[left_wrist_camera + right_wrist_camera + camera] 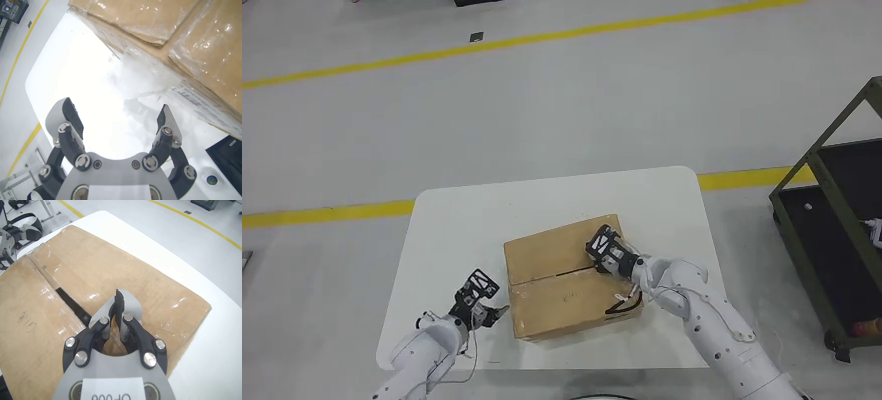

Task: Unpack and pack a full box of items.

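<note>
Taped cardboard box (567,277) on white table (442,230), margin all around it, right gripper (119,302) over its top, jaws pressed together, left gripper (117,113) off its left side, jaws wide, dark cart (832,230) well to its right.

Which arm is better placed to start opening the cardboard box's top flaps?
Right. The right gripper, shut, sits over the top of the box, right beside the gap in its centre seam. The left gripper, open, is off to the side of the box, over the table.
</note>
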`<control>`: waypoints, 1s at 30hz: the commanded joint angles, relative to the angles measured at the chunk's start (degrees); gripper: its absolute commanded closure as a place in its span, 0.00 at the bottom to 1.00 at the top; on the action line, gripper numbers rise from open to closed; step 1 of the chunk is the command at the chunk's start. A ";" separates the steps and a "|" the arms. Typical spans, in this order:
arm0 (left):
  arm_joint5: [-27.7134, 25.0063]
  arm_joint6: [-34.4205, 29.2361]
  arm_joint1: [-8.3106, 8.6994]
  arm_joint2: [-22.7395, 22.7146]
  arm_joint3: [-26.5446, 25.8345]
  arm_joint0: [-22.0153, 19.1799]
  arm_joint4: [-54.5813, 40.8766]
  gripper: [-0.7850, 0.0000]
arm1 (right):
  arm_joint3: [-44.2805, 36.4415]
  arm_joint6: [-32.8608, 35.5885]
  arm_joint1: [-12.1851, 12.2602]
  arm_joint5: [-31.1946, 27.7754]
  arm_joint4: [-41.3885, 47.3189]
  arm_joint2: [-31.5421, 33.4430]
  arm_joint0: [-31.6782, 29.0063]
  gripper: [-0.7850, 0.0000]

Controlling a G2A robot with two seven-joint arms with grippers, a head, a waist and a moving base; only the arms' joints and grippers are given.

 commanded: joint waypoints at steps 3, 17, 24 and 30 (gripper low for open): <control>0.68 0.58 -0.41 1.09 2.16 -1.68 -2.27 0.00 | 0.13 -0.05 -0.04 0.01 -0.06 0.05 0.14 1.00; 9.35 2.99 -1.28 -0.86 0.75 -1.89 -10.55 0.00 | 0.43 0.03 -0.01 -0.39 -0.30 0.55 0.22 1.00; 8.59 2.43 -1.09 -2.80 -2.52 0.00 -12.88 0.00 | 0.37 0.22 -0.07 -0.49 -0.43 0.54 0.41 1.00; 7.50 2.32 -1.18 -2.96 -4.14 0.09 -15.37 0.00 | 0.45 0.19 -0.16 -0.50 -0.52 0.41 0.62 1.00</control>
